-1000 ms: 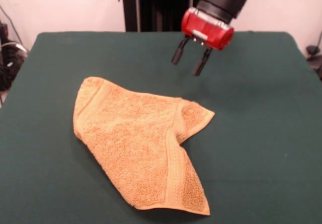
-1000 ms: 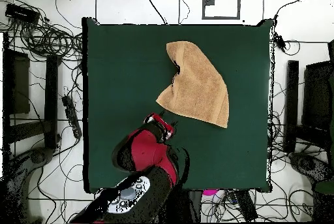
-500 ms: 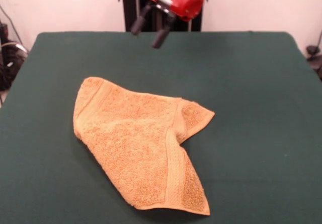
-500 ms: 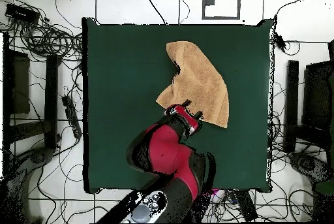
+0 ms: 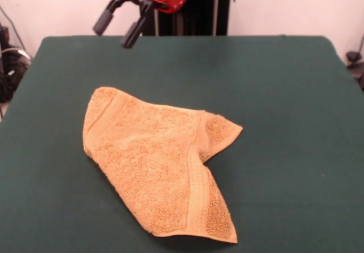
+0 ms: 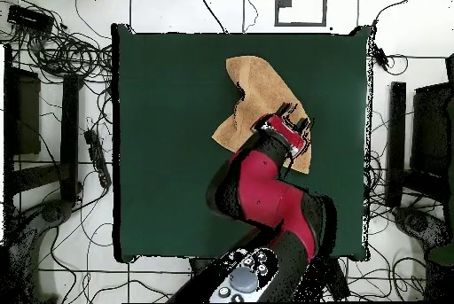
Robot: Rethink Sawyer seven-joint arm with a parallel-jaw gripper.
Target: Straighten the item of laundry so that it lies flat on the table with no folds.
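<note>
The orange-tan towel (image 5: 153,162) lies rumpled on the green table (image 5: 284,94), left of centre and near the front edge. Its right side is folded over itself, with a corner sticking out to the right and a woven band running down to the near corner. My gripper (image 5: 117,30) is open and empty. It hangs high above the towel's edge. In the overhead view the gripper (image 6: 297,116) and the red arm cover the towel's (image 6: 253,88) lower right part on the table (image 6: 168,141).
The black pedestal column (image 5: 187,8) stands behind the table's far edge. Cables (image 5: 8,59) lie beside the table's left side, and more cables (image 6: 62,48) and dark equipment ring the table on the floor.
My gripper has swung left and upward in the front view, still open; in the overhead view the arm has swept right, over the towel. The towel has not moved.
</note>
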